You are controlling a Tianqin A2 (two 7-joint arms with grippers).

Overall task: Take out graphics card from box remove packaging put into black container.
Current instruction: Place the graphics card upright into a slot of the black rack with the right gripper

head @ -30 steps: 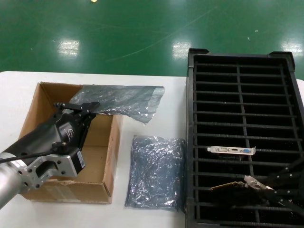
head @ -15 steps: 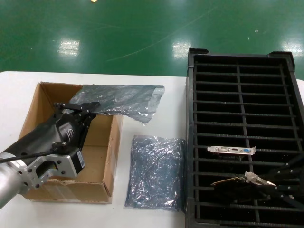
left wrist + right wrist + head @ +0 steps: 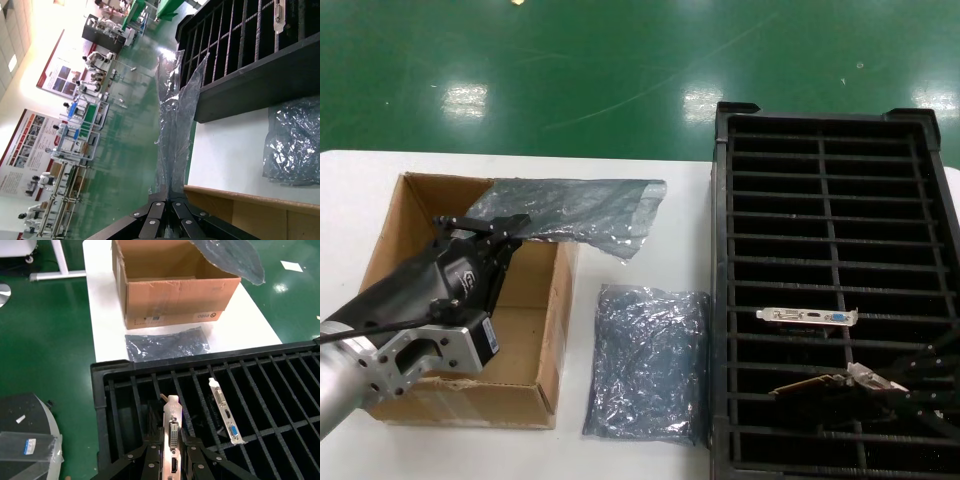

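Your right gripper (image 3: pixel 172 452) pinches a thin graphics card (image 3: pixel 810 385) by its silver bracket, low at 5 o'clock in the ribbed black container (image 3: pixel 720 300). A second card (image 3: pixel 807 317) already stands in a slot just beyond. Your left gripper (image 3: pixel 485 228) clamps one crinkly grey bag (image 3: pixel 570 212) above the corrugated brown box (image 3: pixel 420 400); another bag (image 3: pixel 648 362) lies flat between box and crate.

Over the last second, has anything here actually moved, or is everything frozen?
The right gripper has carried its graphics card lower into the black container and slightly toward the robot's right, levelling it over a slot. It is still clamped on the card's bracket. The left gripper still holds the empty bag over the box; the other bag and the slotted card stayed put.
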